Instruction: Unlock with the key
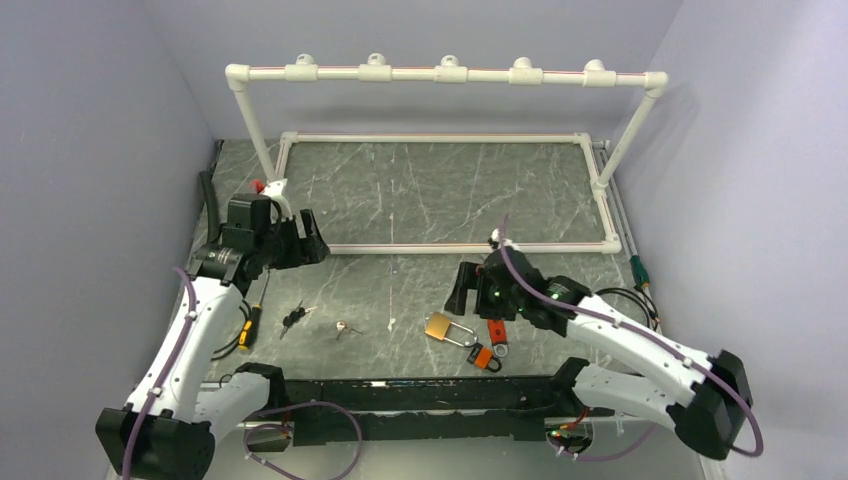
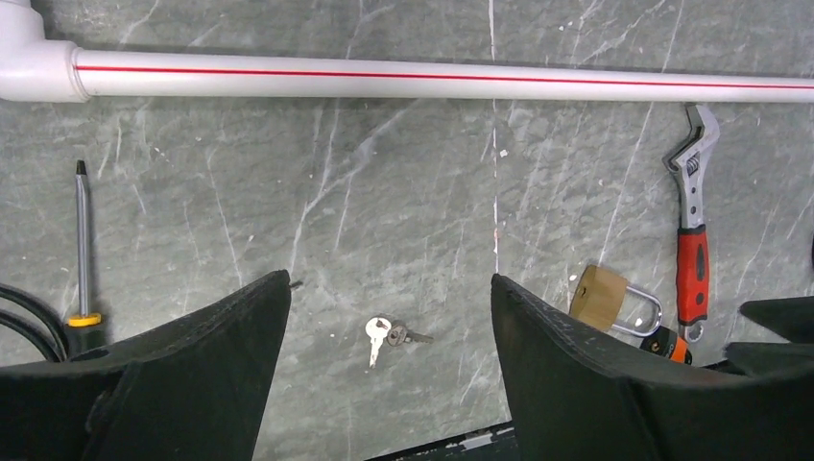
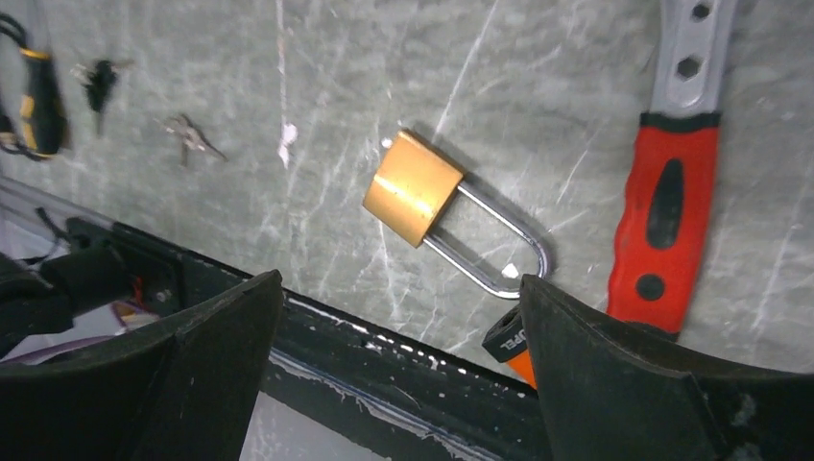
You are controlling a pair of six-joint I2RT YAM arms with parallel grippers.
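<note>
Brass padlock (image 3: 413,187) lies flat on the grey stone worktop (image 3: 336,96) just ahead of the right hand (image 3: 398,283), in line with the gap between its two black fingers. Those fingers stand wide apart and hold nothing. The lock's steel loop points toward that hand's right finger. Close by that finger, at the loop's end, sits a small orange and black padlock (image 3: 514,344). Just to the right of the lock lies a red-handled wrench (image 3: 667,216). Farther off to this hand's left is a pair of silver keys (image 3: 189,134), and beyond them a dark bunch of keys (image 3: 99,82) and a yellow and black screwdriver (image 3: 38,96).

The left hand (image 2: 389,279) hangs above the worktop, well apart from the lock, with its fingers also spread and empty. Its own camera shows the silver keys on the stone in the gap between the fingers, with nothing touching them. Beyond this hand runs a white pipe (image 2: 432,79) with a red stripe.
</note>
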